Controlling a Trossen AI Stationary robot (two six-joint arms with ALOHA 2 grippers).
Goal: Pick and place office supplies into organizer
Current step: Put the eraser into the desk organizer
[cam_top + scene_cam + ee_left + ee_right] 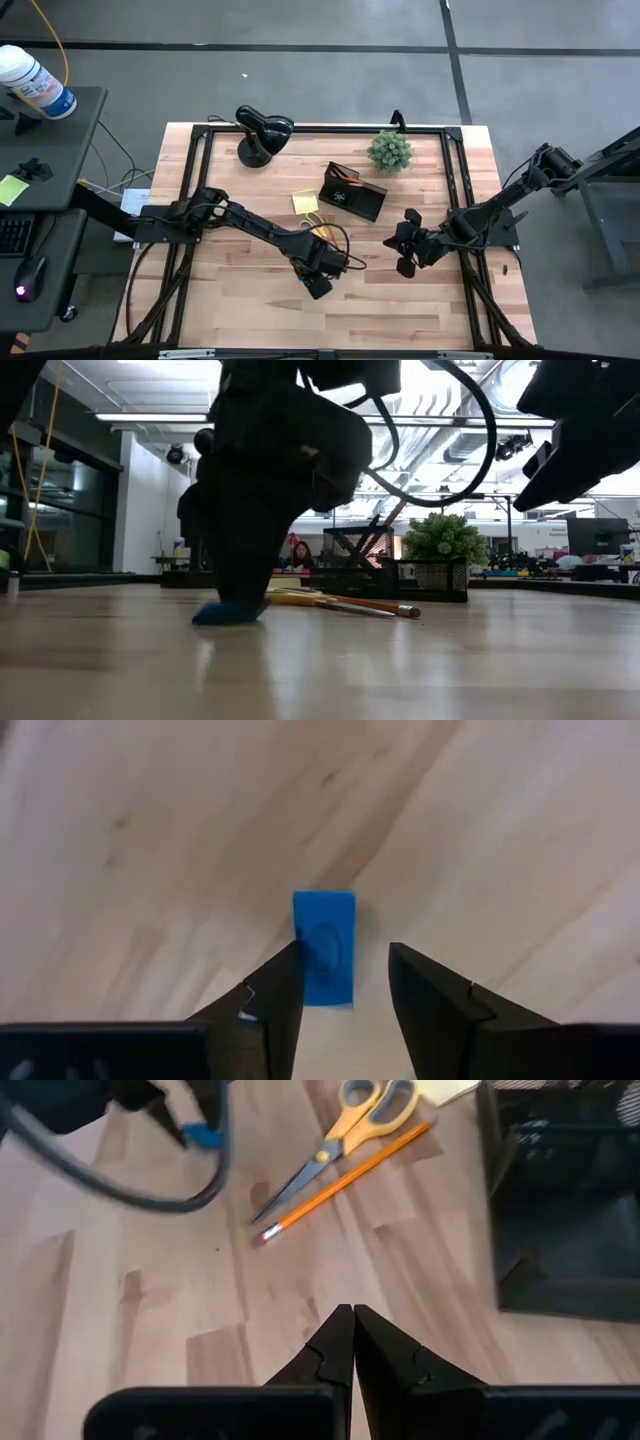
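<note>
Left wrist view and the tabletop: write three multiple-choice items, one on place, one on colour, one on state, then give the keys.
1. Where does the small blue rectangular block lie?
A. in the black metal-mesh organizer
B. on the wooden table between the left end effector's fingers
C. under the black desk lamp

2. What colour are the scissors' handles?
A. orange
B. green
C. black

3. How is the right end effector?
A. open
B. shut on a pencil
C. shut, empty

Key: B, the wrist view shows the block flat on wood between dark fingers; A, orange loops beside the orange pencil; C, its fingers meet with nothing between.
</note>
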